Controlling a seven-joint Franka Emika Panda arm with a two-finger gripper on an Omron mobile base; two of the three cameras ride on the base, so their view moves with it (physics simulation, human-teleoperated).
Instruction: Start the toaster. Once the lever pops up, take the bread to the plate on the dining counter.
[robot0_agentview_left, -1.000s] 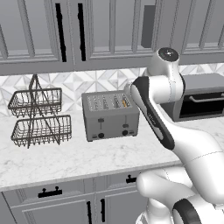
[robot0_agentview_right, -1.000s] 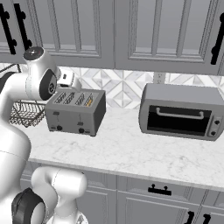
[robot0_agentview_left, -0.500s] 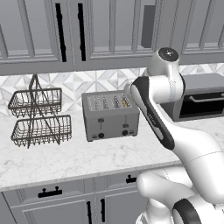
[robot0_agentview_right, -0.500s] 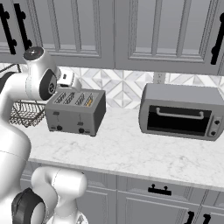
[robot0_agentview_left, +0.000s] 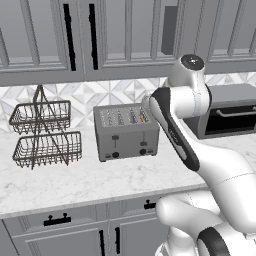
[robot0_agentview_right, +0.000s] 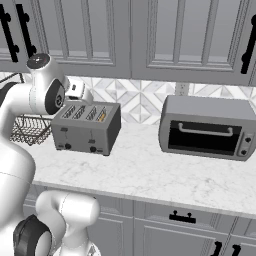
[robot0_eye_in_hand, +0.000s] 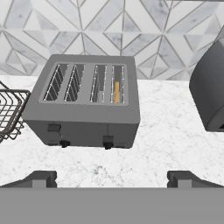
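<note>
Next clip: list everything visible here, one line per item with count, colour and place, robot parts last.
toaster: one, brushed grey, four top slots, on the worktop against the tiled wall.
bread: one slice, golden edge showing, standing in the toaster's rightmost slot as the hand view sees it.
toaster oven: one, grey with a dark glass door, on the worktop right of the toaster.
wire basket rack: one, dark metal, two tiers, left of the toaster.
worktop: one, white marble-look, over grey cabinets with black handles.
wall cabinets: grey, black handles, above the tiles.
end effector: one, dark fingertips, open, hovering in front of and above the toaster, holding nothing.
</note>
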